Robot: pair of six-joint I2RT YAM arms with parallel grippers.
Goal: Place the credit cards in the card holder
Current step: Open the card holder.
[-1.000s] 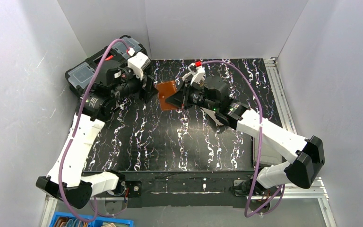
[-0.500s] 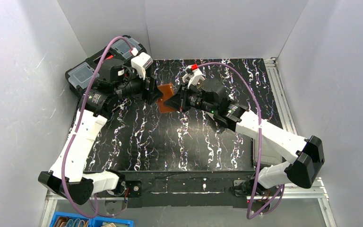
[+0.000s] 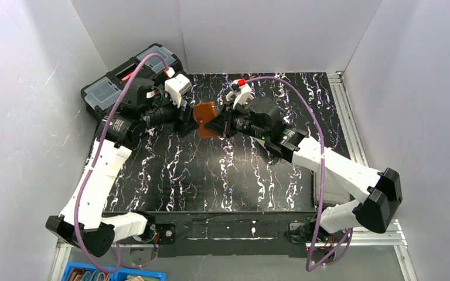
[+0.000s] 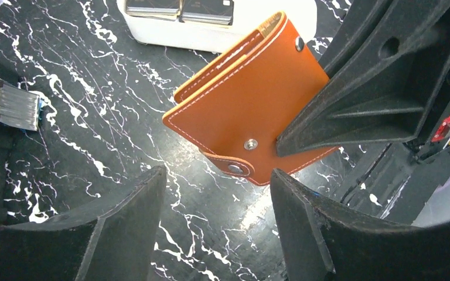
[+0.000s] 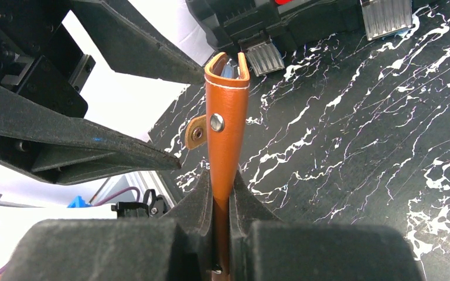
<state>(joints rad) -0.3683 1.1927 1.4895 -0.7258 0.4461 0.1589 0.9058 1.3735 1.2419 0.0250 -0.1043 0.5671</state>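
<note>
My right gripper (image 3: 221, 124) is shut on the lower edge of the brown card holder (image 3: 204, 117) and holds it above the table, folded, with its snap-tab strap (image 4: 232, 167) undone. In the right wrist view the holder (image 5: 227, 129) stands edge-on between my right gripper's (image 5: 223, 182) closed jaws. My left gripper (image 3: 186, 121) is open and empty, just left of the holder, its fingers (image 4: 130, 218) apart below it. Dark credit cards (image 4: 179, 7) lie in a white tray (image 4: 211, 36) behind the holder; they are hidden in the top view.
A big black toolbox (image 3: 123, 82) stands at the back left, its silver latch (image 4: 14, 106) near my left gripper. The left gripper's fingers (image 5: 88, 149) fill the left of the right wrist view. A blue bin (image 3: 111, 274) sits below the table's near edge.
My left gripper has moved down a little. My right gripper has hardly moved the holder, still gripping it.
</note>
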